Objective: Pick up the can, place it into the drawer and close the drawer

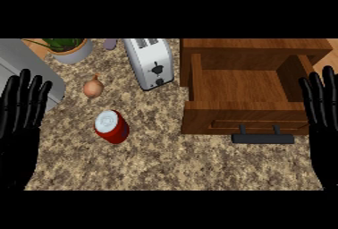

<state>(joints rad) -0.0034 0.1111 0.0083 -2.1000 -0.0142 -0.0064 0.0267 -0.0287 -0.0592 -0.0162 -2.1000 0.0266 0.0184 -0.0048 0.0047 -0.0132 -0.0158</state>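
Observation:
A red can (112, 126) with a silver top stands upright on the speckled counter, left of centre. A wooden drawer (246, 117) stands pulled open at the right, its inside bare, with a black handle (262, 138) on its front. My left hand (20, 116) rests open at the left edge, fingers up, well apart from the can. At the right edge my right hand (323, 112) rests open too, fingers up, beside the drawer's right side.
A white toaster (150, 62) stands behind the can. An onion (93, 87) lies left of it, and a potted plant (68, 48) sits at the back left. A grey appliance stands at the left.

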